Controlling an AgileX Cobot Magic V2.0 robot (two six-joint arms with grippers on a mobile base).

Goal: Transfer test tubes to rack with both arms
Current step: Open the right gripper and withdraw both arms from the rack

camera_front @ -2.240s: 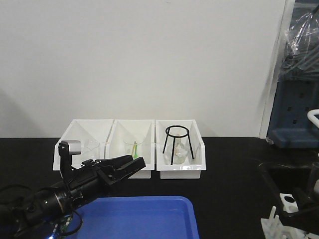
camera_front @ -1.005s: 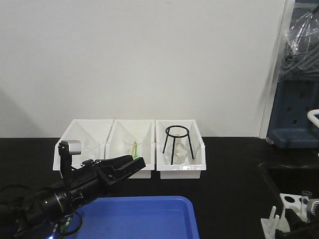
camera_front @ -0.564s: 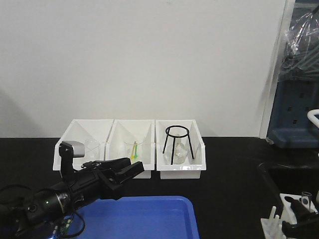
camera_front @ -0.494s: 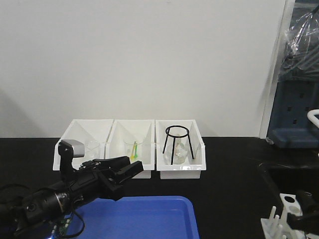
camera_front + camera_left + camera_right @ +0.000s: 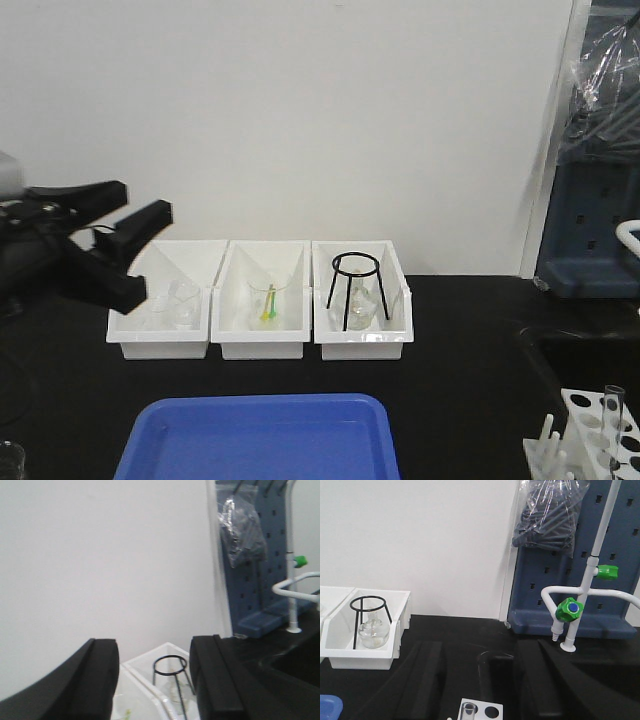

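Note:
A clear test tube [image 5: 612,410] stands upright in a hole of the white rack [image 5: 580,412] at the bottom right corner. The right wrist view shows that tube's mouth [image 5: 468,710] in the rack [image 5: 492,711] just below my right gripper [image 5: 481,680], which is open with its dark fingers either side and apart from the tube. My left gripper [image 5: 147,200] hangs high at the far left, open and holding nothing. In the left wrist view its fingers [image 5: 97,680] frame the bins and the wall. No other test tubes show.
Three white bins [image 5: 260,340] stand along the wall; the right one holds a black tripod ring [image 5: 355,290] and a flask. A blue tray [image 5: 260,440] lies at the front. A sink edge [image 5: 560,345], a faucet [image 5: 570,607] and a blue pegboard [image 5: 600,555] are to the right.
My left arm has lifted from low over the blue tray to high at the far left. The right gripper has drawn back from the rack, leaving a tube standing in it.

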